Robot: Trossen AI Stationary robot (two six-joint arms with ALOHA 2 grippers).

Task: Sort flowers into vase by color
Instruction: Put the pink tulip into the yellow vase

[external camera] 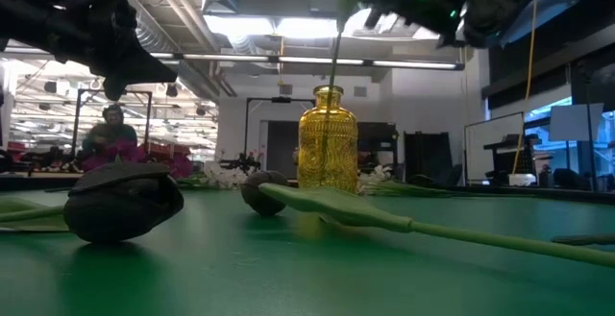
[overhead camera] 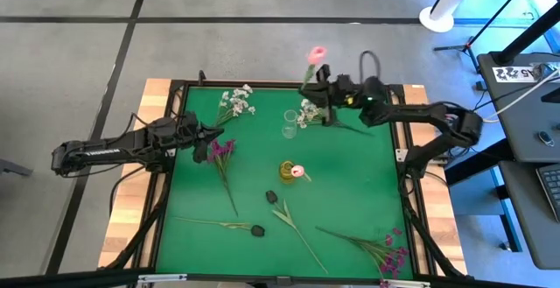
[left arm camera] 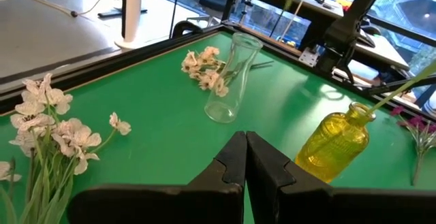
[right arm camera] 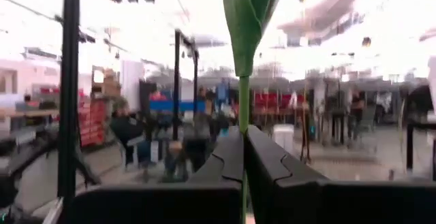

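Two vases are standing mid-table: a yellow vase (overhead camera: 288, 172) already holding one pink bud, and a clear vase (overhead camera: 290, 124) beyond it. The right gripper (overhead camera: 322, 80) is hovering at the far edge, fingers clamped on a pink tulip (overhead camera: 316, 56) stem, needing transport to the yellow vase. The left gripper (overhead camera: 210, 139) is waiting closed, seemingly empty, beside a magenta sprig (overhead camera: 222, 151).

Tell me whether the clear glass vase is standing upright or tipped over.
Upright. The clear glass vase stands on its base on the green mat, mouth up, with no stems inside; white blossoms lie beside it.
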